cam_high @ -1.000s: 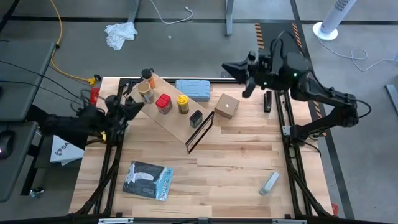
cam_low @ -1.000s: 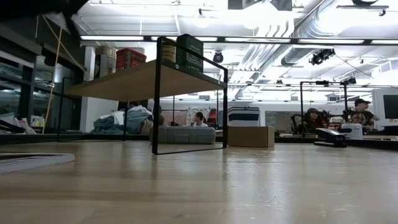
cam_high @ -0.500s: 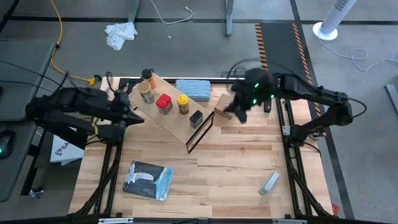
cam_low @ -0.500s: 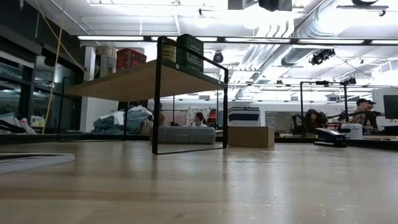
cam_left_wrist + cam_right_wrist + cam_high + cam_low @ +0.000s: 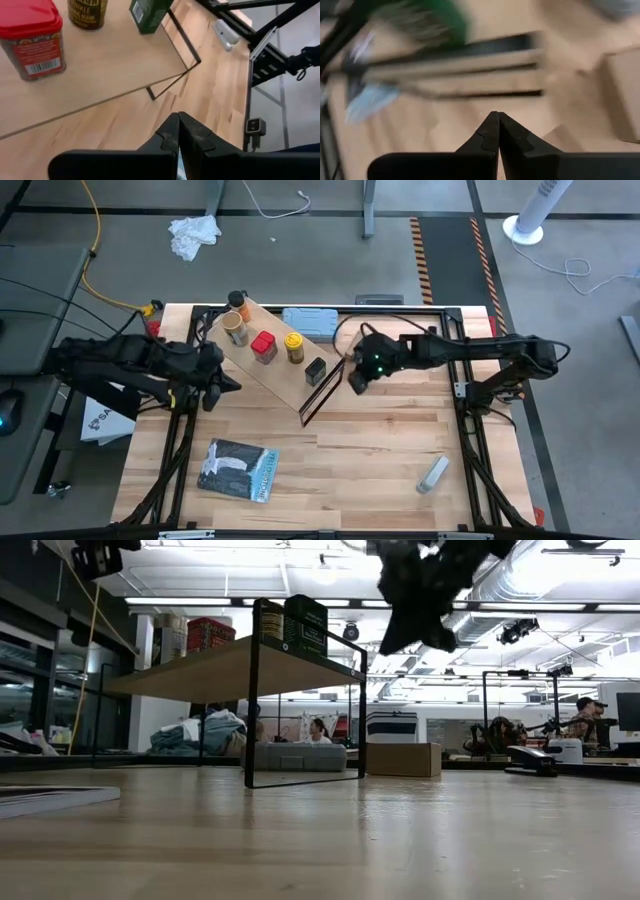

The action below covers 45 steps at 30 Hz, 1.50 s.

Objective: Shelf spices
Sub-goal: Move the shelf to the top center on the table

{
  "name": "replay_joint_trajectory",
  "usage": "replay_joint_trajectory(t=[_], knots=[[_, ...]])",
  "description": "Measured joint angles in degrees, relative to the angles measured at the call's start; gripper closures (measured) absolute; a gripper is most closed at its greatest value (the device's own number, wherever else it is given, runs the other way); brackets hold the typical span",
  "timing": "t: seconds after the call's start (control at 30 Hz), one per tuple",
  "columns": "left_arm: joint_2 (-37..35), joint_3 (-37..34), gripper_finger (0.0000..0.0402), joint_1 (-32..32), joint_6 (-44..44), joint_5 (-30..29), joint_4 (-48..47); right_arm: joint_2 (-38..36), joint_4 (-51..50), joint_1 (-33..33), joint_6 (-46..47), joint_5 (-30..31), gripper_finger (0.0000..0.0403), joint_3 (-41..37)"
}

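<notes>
partly readable text "RINKLE" on gold-and-black tin, red square tin (image 5: 31,37) label print too small

High view looks straight down; low view sits at tabletop level; both share the shelf (image 5: 275,360).

place: robotics lab | evidence: exposed silver ceiling ducts (image 5: 520,580); people seated at distant desks (image 5: 585,720); grey concrete floor (image 5: 300,270)

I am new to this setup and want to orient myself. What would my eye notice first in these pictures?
The shelf lies diagonally at the table's far left, with the spices lined up on its plank. The right gripper, shut and empty, hangs just beside the shelf's end near the small black tin. The left gripper, also shut, waits at the table's left edge.
</notes>
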Motion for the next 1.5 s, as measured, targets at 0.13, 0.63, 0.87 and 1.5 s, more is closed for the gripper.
replay_joint_trajectory(t=[0.13, 0.63, 0.87, 1.5], knots=[[-1.2, -2.3, 0.0401, 0.4, -0.1, -0.1, -0.1, 0.1, 8.7, -1.1, 3.3, 0.9, 0.0403, -4.0], [-2.2, -7.8, 0.0401, 0.4, -3.2, 0.2, 0.2, 0.1, 15.4, -1.1, 10.4, 11.7, 0.0403, -5.2], [-2.1, -7.9, 0.0401, 0.4, -5.3, 1.6, 2.5, 0.1, 14.9, -1.5, 14.2, 23.7, 0.0403, -5.2], [0.3, 11.8, 0.0401, 18.4, -7.9, -32.3, -13.8, -10.0, 6.1, -8.6, 7.1, 25.6, 0.0403, -5.2]])
